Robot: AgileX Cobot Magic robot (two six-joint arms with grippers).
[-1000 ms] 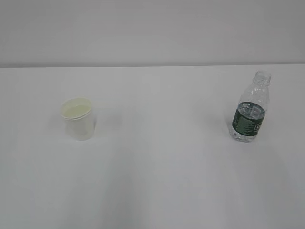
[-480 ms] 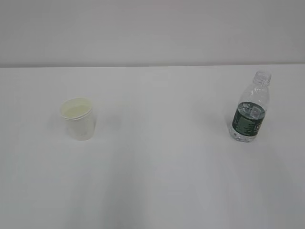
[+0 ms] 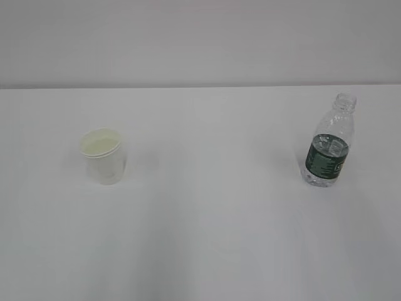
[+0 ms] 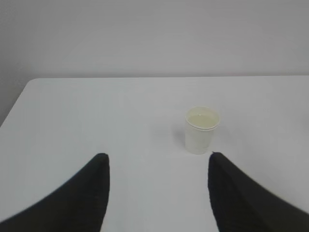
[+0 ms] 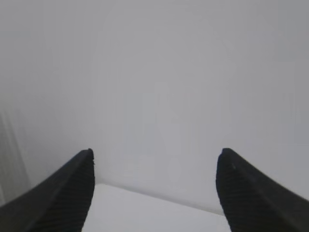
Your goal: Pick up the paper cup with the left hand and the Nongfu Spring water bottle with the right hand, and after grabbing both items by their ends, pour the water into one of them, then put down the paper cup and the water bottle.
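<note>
The white paper cup point(image 3: 103, 156) stands upright on the left of the white table point(image 3: 207, 207), its pale cream inside showing. On the right stands the Nongfu Spring water bottle point(image 3: 329, 143), clear, capless, with a dark green label. Neither arm shows in the exterior view. In the left wrist view the paper cup point(image 4: 201, 130) sits ahead and a little right of my left gripper point(image 4: 157, 157), which is open and empty, well short of the cup. My right gripper point(image 5: 154, 153) is open and empty, facing the pale wall; the bottle is out of that view.
The white table's far edge point(image 4: 159, 78) meets a plain grey wall. Its left corner point(image 4: 30, 83) shows in the left wrist view. A strip of tabletop point(image 5: 145, 212) lies below the right gripper.
</note>
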